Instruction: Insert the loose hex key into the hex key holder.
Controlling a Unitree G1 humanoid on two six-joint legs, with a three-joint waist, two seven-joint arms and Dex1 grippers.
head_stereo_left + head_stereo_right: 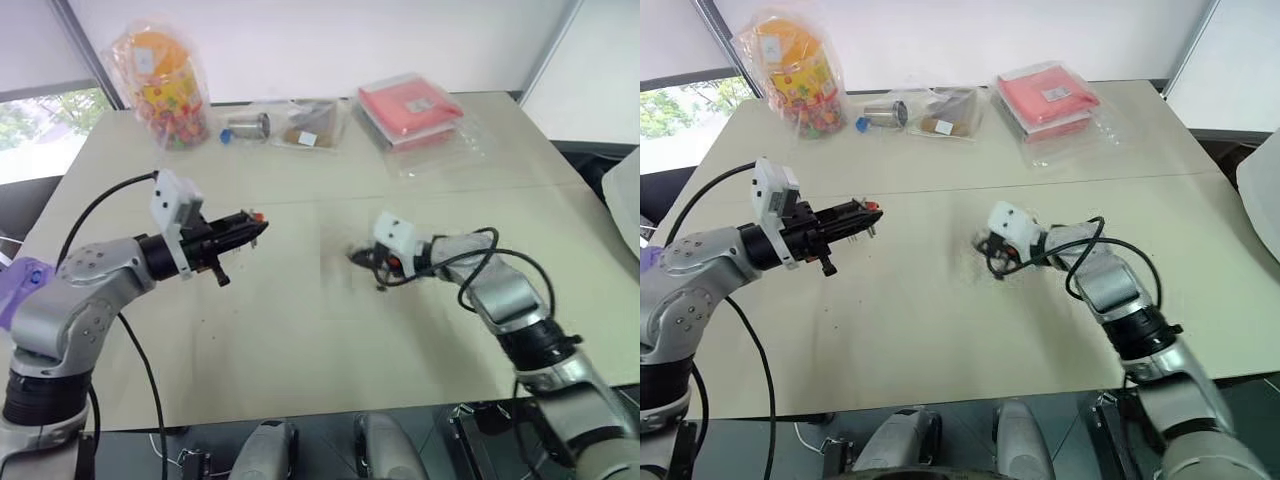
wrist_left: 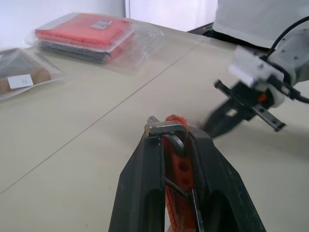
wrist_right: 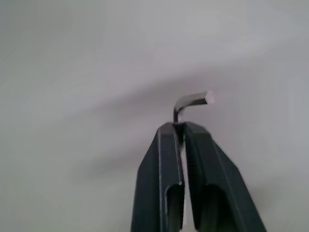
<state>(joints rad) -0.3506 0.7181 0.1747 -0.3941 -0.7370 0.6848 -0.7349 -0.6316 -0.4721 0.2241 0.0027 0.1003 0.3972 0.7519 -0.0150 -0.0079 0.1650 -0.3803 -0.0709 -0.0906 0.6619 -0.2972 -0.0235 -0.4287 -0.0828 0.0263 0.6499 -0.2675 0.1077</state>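
**Both grippers hold their part above the table**

The left gripper (image 2: 169, 133) is clamped on the hex key holder (image 2: 179, 164). The orange-red block sits between its two black fingers (image 2: 145, 183), and only its tip pokes out past them. A small silvery key lies across the front of the block, right at the fingertips. This gripper is up in the air over the table (image 1: 300, 340) and points toward the other one.

The right gripper (image 3: 179, 126) is pinched tight on the loose hex key (image 3: 190, 102). The thin rod runs up from between its fingers (image 3: 161, 179), and the short bent end sticks out to one side just past the tips. This gripper is low over the middle of the table and looks a bit blurred. It points back toward the left gripper, with a stretch of bare table between the two. The key and the holder are apart.

Far beyond both grippers, at the back edge of the table, lie a red flat packet (image 1: 410, 105) in clear plastic, a bag of colourful sweets (image 1: 165, 85) and a few small clear bags (image 1: 290, 125).
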